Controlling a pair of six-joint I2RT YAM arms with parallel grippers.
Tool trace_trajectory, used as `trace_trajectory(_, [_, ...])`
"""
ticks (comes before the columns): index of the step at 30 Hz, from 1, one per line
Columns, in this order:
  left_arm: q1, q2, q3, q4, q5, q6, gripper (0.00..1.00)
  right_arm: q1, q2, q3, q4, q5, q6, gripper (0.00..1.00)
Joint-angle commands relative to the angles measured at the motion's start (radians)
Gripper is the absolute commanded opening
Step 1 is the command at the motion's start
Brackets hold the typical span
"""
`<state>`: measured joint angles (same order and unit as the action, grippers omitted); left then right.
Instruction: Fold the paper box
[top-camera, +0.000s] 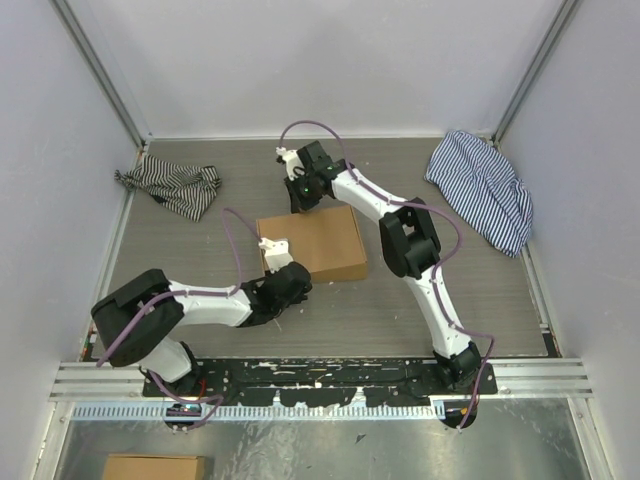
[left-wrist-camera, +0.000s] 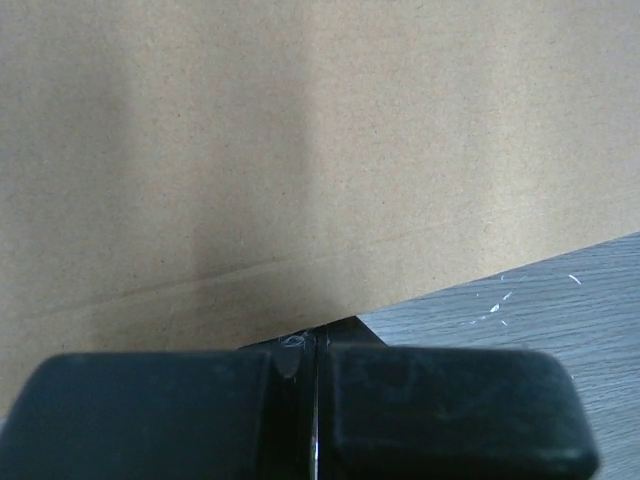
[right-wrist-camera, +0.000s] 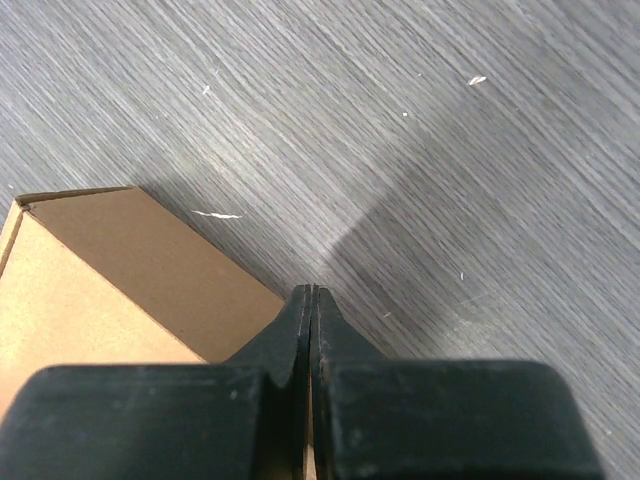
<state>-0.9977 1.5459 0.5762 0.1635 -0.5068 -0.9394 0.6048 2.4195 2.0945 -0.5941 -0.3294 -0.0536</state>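
The paper box (top-camera: 318, 243) lies near the middle of the table as a flat, closed-looking rectangle of plain brown cardboard. My left gripper (top-camera: 298, 274) is shut at the box's near left corner. In the left wrist view its joined tips (left-wrist-camera: 315, 342) sit right at the lower edge of a cardboard face (left-wrist-camera: 300, 150) that fills most of the view. My right gripper (top-camera: 303, 198) is shut above the box's far edge. In the right wrist view its tips (right-wrist-camera: 313, 292) are right at a long side edge of the box (right-wrist-camera: 100, 290). Nothing is held by either gripper.
A crumpled striped cloth (top-camera: 172, 186) lies at the far left and a larger striped cloth (top-camera: 482, 190) at the far right. Grey walls and metal posts close in the table (top-camera: 450, 290) on three sides. Another brown cardboard piece (top-camera: 155, 467) lies below the near rail.
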Motion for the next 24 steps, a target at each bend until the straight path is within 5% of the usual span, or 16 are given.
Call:
trace_trajectory(1, [0.033, 0.034, -0.014, -0.083, -0.070, 0.024, 0.04, 0.070, -0.015, -0.048, -0.220, -0.062, 0.056, 0.02])
trace_trajectory(14, [0.021, -0.189, 0.032, -0.322, 0.022, 0.082, 0.29, 0.001, -0.180, -0.324, -0.028, 0.135, 0.234, 0.04])
trace_trajectory(24, [-0.192, -0.180, 0.135, -0.325, 0.138, 0.019, 0.34, -0.063, -0.189, -0.305, -0.010, 0.140, 0.296, 0.05])
